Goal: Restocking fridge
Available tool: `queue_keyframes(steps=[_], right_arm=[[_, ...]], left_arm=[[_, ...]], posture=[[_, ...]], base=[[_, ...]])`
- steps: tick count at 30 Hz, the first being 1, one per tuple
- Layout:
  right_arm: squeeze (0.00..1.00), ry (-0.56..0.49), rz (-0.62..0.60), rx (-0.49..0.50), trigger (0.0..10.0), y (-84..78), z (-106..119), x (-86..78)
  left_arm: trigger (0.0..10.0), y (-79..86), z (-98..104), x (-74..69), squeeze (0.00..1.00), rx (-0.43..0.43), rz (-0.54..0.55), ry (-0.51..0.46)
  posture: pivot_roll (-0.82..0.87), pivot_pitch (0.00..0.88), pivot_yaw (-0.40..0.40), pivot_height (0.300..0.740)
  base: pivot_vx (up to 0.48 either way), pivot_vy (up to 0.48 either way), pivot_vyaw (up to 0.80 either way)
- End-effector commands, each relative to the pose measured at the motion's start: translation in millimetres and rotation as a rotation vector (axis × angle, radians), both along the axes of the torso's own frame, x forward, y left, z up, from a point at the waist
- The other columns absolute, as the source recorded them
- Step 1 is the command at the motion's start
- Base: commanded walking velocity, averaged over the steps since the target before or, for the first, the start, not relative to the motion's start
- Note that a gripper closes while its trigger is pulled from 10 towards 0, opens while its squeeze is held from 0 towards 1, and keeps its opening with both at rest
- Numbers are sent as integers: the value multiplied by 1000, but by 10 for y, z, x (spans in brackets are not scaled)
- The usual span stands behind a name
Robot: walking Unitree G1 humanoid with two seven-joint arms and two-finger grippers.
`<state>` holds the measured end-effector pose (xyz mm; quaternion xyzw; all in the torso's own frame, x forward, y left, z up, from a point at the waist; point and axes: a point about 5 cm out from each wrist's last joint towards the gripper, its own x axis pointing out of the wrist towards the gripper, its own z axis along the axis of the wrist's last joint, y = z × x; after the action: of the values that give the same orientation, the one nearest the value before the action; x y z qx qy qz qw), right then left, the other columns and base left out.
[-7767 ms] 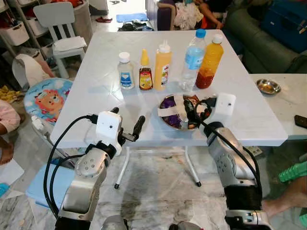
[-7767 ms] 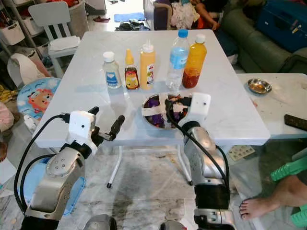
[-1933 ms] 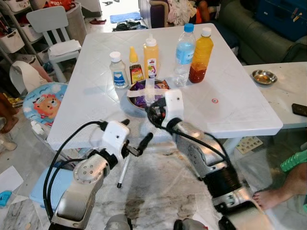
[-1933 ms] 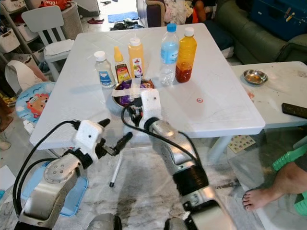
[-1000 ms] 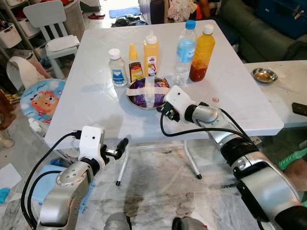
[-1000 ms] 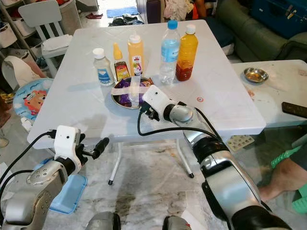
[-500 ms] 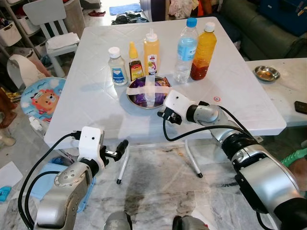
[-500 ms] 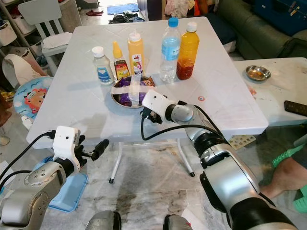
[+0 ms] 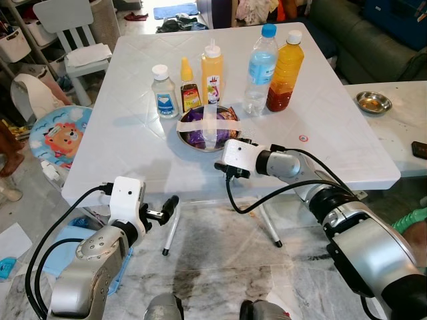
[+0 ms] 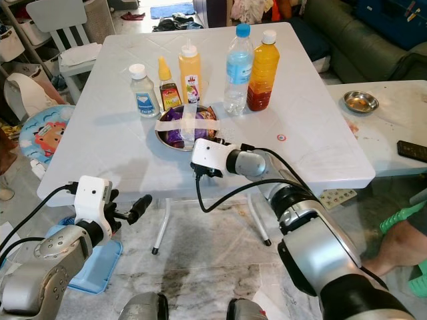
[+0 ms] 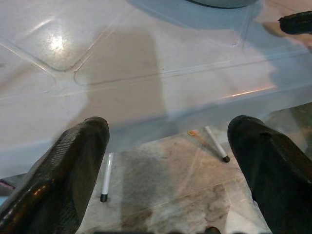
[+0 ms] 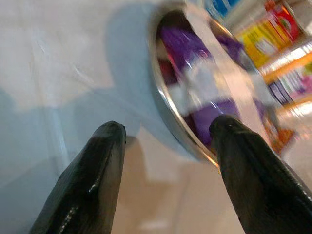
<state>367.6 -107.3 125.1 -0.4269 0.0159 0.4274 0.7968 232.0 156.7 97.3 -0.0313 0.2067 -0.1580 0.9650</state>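
The steel bowl point(image 9: 207, 128), taped over purple contents, sits mid-table near the bottles. It looks rigid, slick and shallow; the near rim seems the best hold. The right gripper point(image 12: 165, 146) is spread open at that rim; the left gripper point(image 11: 170, 161) is open, idle.

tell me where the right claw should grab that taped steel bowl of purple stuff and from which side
Take the steel bowl by its near rim, coming in low from the table's front edge. The bottles stand close behind it and white tape crosses its top, so the back and the top are poor ways in. The right claw is open at that near rim, one finger could probably slip just inside and one outside.
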Motion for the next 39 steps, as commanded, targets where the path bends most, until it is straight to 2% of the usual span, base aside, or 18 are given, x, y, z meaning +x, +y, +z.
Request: queue_keyframes(steps=[1,3,4,5,6,7,9,14,15,16,17,18,19,20,23,39], right_arm=[[0,-26,-8,9,10000,-19,98,48],[0,-21,-12,13,10000,-38,94,48],[0,-13,-21,9,1647,-67,74,44],[0,-6,-46,2,863,-117,56,50],[0,-6,-46,2,863,-117,56,50],[0,-3,-62,2,314,-142,57,59],[0,2,-81,6,0,-174,61,70],[0,-11,-92,-30,0,-212,49,74],[0,-15,-79,-34,1843,-201,47,68],[0,-16,-73,-33,1843,-193,48,65],[0,-31,-57,-38,4588,-172,57,61],[0,-42,-47,-42,4588,-159,63,59],[0,-57,-25,-42,10000,-134,66,46],[0,-57,-25,-42,10000,-134,66,46],[0,-100,14,48,10000,-74,102,-4],[0,-100,14,48,10000,-74,102,-4]], left_arm=[[10000,-1,40,-5,0,2,3,-9],[10000,4,39,-3,0,1,4,-9],[10000,8,40,1,0,1,4,-11],[10000,0,46,8,0,-4,4,-17],[10000,0,46,8,0,-4,4,-17],[10000,-4,49,12,0,-4,4,-19],[10000,-6,49,12,0,-4,4,-19],[10000,-8,46,10,0,-3,5,-18],[10000,-10,45,12,0,-3,7,-18],[10000,-10,45,12,0,-3,8,-19],[10000,-8,44,16,0,-3,12,-19],[10000,-7,44,18,0,-3,15,-20],[10000,-8,40,23,0,-5,21,-24],[10000,-8,40,23,0,-5,21,-24],[10000,-32,65,39,0,-49,39,-65],[10000,-32,65,39,0,-49,39,-65]], posture=[[179,79,54,740],[176,79,53,740],[175,80,53,740],[177,81,54,740],[177,81,54,740],[178,81,53,740],[179,80,53,740],[180,79,52,740],[178,78,50,740],[178,78,50,740],[175,77,48,740],[175,77,48,740],[166,70,42,740],[166,70,42,740],[143,47,29,740],[143,47,29,740]], base=[[0,0,0],[0,0,0],[0,0,0],[0,0,0],[0,0,0],[0,0,0],[0,0,0],[0,0,0],[0,0,0],[0,0,0],[0,0,0],[0,0,0],[0,0,0],[0,0,0],[0,0,0],[0,0,0]])
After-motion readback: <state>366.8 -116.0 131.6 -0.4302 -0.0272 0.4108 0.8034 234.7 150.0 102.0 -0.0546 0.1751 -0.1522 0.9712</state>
